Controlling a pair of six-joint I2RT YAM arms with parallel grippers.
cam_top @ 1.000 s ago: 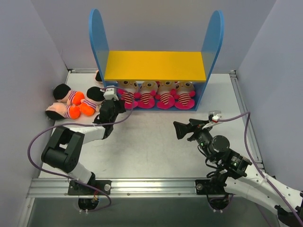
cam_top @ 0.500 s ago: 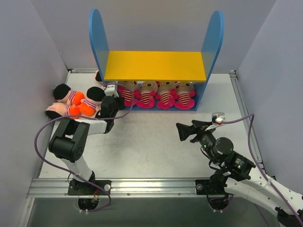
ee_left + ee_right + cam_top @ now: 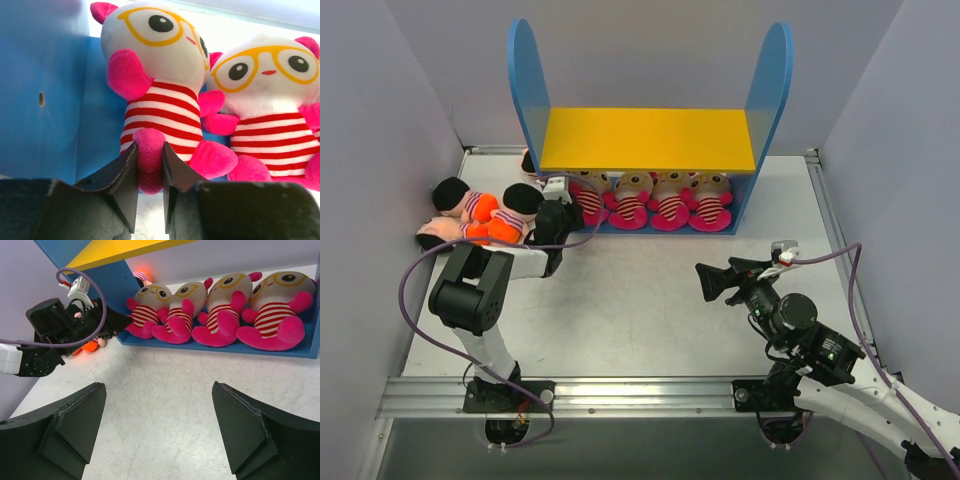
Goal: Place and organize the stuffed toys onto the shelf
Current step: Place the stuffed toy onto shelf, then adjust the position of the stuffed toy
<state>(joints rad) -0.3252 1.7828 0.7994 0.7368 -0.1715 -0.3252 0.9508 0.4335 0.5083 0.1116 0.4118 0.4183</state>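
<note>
The shelf [image 3: 650, 140] stands at the back, with blue side panels and a yellow upper board. Several pink-white striped toys sit in a row on its blue base [image 3: 300, 351]. My left gripper [image 3: 563, 213] is starting to open around the pink foot of the leftmost striped toy [image 3: 160, 100], right beside the shelf's left panel [image 3: 45, 100]. Its neighbour [image 3: 270, 100] leans against it. My right gripper [image 3: 706, 281] is open and empty above the table in front of the shelf; in its wrist view [image 3: 159, 385] the row shows ahead.
Black-haired toys with orange bottoms [image 3: 480, 218] lie in a heap on the table left of the shelf, near the left wall. Another toy [image 3: 527, 160] peeks out behind the left panel. Grey walls close in left, right and back.
My left gripper has moved slightly forward at the shelf's left end and begun to open around the leftmost striped toy's foot. My right gripper has drifted slightly right and toward the near edge, still open.
</note>
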